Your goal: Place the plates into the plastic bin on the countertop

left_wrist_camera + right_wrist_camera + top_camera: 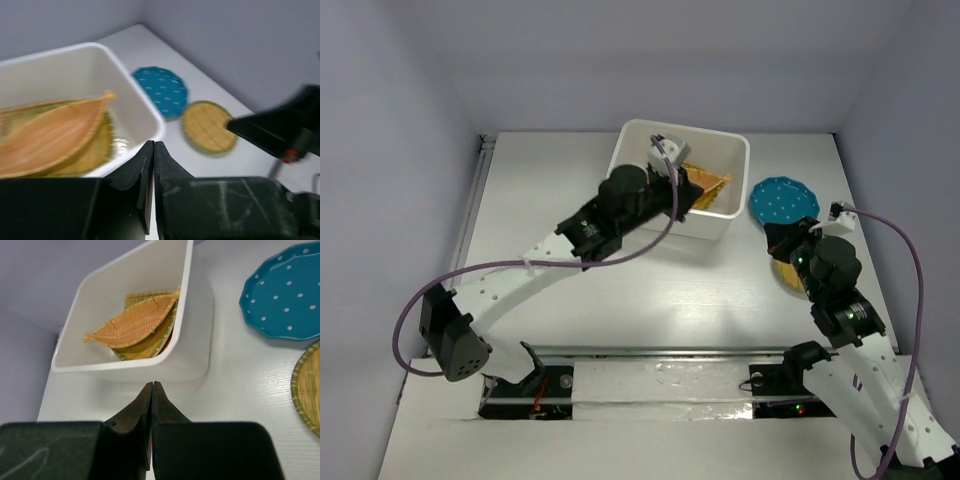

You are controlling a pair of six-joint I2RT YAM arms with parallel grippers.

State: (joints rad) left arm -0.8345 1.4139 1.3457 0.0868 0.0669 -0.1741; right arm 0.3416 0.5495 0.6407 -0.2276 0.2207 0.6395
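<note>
The white plastic bin stands at the back of the countertop. In it lie wicker plates, with a leaf-shaped one on top; the stack also shows in the left wrist view. The teal dotted plate lies right of the bin. A round wicker plate lies in front of it, partly under my right arm. My left gripper is shut and empty above the bin's front right rim. My right gripper is shut and empty, above the countertop between the bin and the two outside plates.
A metal rail runs along the left edge of the countertop. Grey walls close in the back and both sides. My right arm shows dark beside the round wicker plate in the left wrist view.
</note>
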